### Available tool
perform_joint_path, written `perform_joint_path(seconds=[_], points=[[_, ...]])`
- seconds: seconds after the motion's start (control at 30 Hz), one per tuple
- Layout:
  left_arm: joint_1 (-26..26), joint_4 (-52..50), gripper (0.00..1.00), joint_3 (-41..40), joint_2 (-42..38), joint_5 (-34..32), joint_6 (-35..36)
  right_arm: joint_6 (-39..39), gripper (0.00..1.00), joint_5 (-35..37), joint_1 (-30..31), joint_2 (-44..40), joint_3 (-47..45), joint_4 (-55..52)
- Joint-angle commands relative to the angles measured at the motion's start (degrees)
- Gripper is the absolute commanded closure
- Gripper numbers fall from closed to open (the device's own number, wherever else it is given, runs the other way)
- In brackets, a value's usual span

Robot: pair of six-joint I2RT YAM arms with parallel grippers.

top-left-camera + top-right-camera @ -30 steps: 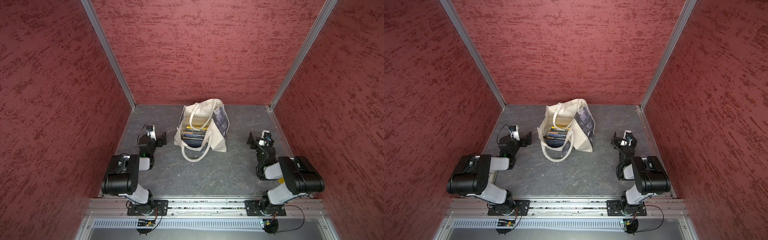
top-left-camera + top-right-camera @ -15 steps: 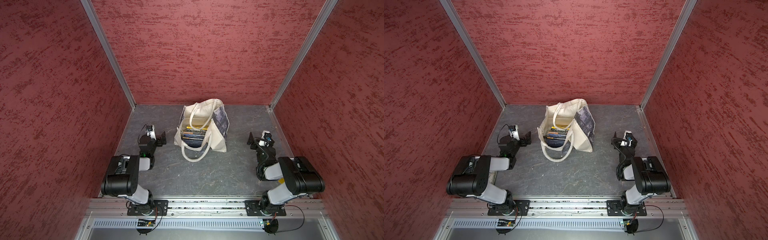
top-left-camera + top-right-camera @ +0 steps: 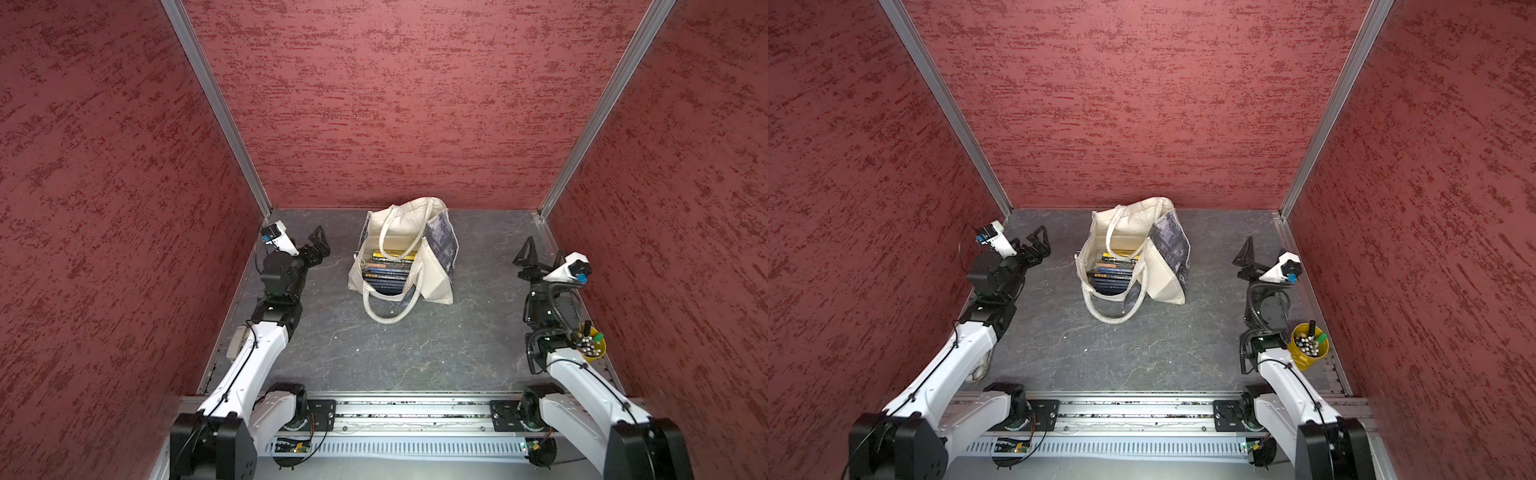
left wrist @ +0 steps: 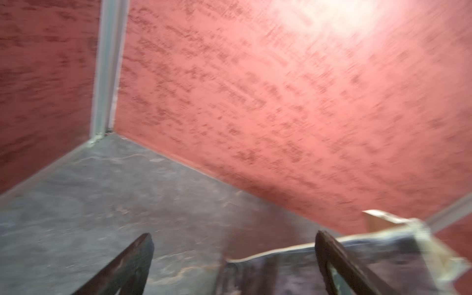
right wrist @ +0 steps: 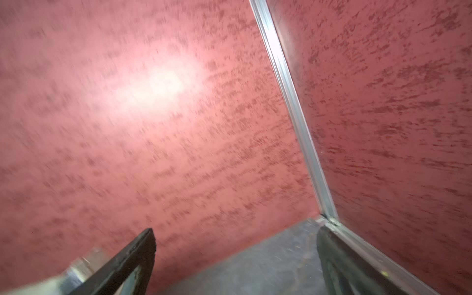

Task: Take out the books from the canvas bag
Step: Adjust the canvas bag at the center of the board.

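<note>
The bag (image 3: 434, 284) stands upright on the table (image 3: 374, 357), its mouth gaping so the books (image 3: 386, 276) inside show. The left tool (image 3: 311, 246) and right tool (image 3: 532, 258) flank it, apart from it. Both are released and empty, likely poised for a first reach.

Titles on books (image 3: 388, 276) unreadable; canvas bag (image 4: 408, 245) blurred, edge-cropped in the wrist views only.

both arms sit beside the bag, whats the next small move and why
Probably swing the left gripper over the open mouth of the canvas bag: its fingers are open and empty, it sits nearer than the right gripper, and the books stand exposed inside.
</note>
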Motion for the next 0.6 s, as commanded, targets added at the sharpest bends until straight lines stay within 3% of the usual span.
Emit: perform_joint_path(seconds=[0.0,0.03,0.1,0.17,0.4,0.57], points=[[0.6,-13.2,0.0,0.7,-3.7,8.5,-13.7,16.8,0.01,-6.0,0.2,-2.7,-0.2,-10.5],[1.1,-13.3,0.0,0.1,-4.3,10.1,-16.5,16.9,0.01,-9.1,0.2,-2.0,0.1,-10.3],[0.9,-12.6,0.0,0.4,-4.6,14.8,-15.2,15.5,0.01,-14.7,0.4,0.6,4.7,-17.9],[-2.8,-22.5,0.0,4.6,-4.2,9.4,-13.9,16.9,0.01,-13.8,0.6,2.0,8.4,-26.2],[-21.3,-46.2,0.0,21.5,4.2,-5.1,-4.3,17.1,0.01,-18.2,1.5,0.1,11.4,-38.1],[-26.8,-54.6,0.0,30.0,8.7,-10.0,-1.9,15.6,0.01,-22.5,3.8,1.0,14.7,-45.0]])
